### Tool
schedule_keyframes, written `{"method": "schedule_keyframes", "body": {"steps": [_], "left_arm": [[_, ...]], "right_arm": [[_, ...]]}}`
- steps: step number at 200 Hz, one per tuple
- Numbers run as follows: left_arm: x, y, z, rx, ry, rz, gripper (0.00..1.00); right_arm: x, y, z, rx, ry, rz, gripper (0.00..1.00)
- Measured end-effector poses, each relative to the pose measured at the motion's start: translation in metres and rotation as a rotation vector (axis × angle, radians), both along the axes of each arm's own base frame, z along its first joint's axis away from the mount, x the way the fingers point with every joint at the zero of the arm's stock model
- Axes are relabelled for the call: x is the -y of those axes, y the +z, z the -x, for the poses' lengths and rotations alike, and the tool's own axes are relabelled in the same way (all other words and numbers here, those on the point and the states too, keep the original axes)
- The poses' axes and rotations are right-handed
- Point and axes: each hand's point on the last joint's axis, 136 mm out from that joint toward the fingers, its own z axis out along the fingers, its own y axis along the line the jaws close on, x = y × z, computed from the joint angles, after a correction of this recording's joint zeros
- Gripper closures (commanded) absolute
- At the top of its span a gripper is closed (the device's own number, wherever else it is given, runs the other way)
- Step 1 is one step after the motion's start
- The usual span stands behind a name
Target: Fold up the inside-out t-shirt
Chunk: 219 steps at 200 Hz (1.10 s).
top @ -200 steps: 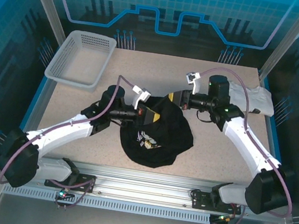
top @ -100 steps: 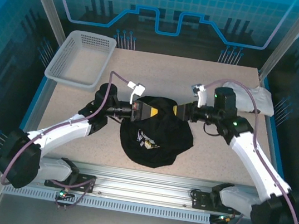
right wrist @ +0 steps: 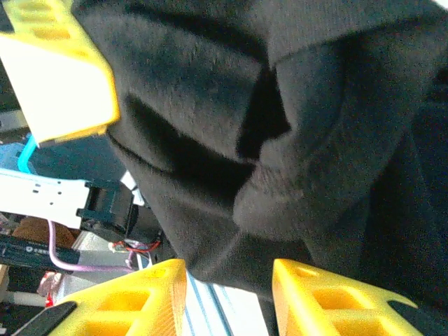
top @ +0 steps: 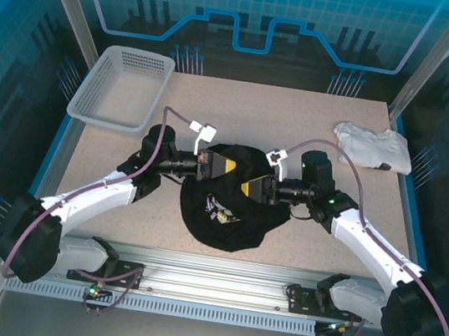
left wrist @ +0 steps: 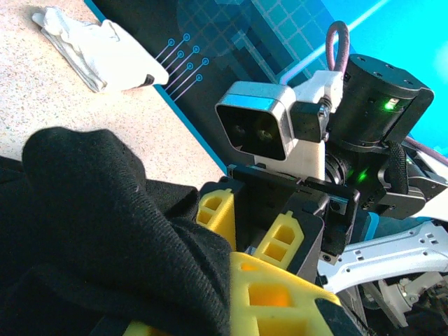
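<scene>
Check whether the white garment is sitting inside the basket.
No, the white garment lies on the table at far right, apart from the basket.

Robot lab cell. Your evidence: blue circuit-print panels (top: 257, 8), aluminium frame posts (top: 63, 0), speckled table (top: 250, 113), rail (top: 217, 273) across the near edge, two arms (top: 111, 193) bolted to it.

**Lighting and image quality**

Top view: even overhead light on the pale desk (top: 258, 114), with soft shadows and sharp focus. Wrist views: the shirt (right wrist: 196, 91) is close, blurred and nearly featureless black. A yellow finger (right wrist: 63, 77) is washed out by glare.
</scene>
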Motion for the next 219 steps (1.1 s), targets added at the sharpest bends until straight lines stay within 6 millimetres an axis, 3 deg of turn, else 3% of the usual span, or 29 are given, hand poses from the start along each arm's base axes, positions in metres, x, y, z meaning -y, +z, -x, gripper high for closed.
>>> {"method": "schedule_keyframes", "body": {"steps": [59, 115, 127, 158, 200, 219], "left_arm": [[0.0, 0.001, 0.001, 0.004, 0.0, 0.002, 1.0], [-0.001, -0.003, 0.002, -0.004, 0.0, -0.002, 1.0], [-0.001, -0.004, 0.002, -0.005, 0.003, -0.002, 1.0], [-0.008, -0.007, -0.005, -0.017, 0.04, 0.003, 1.0], [-0.033, -0.021, -0.025, -0.079, 0.139, 0.023, 1.0], [-0.035, -0.021, -0.028, -0.085, 0.146, 0.03, 1.0]], "right_arm": [[-0.005, 0.003, -0.024, 0.021, -0.075, -0.029, 0.64], [-0.007, 0.007, -0.038, 0.041, -0.121, -0.048, 1.0], [-0.006, 0.008, -0.038, 0.047, -0.123, -0.049, 1.0], [0.008, 0.017, -0.035, 0.087, -0.126, -0.033, 1.0], [0.016, 0.065, -0.009, 0.251, -0.021, -0.056, 1.0], [0.015, 0.072, 0.0, 0.28, 0.025, -0.077, 1.0]]}}
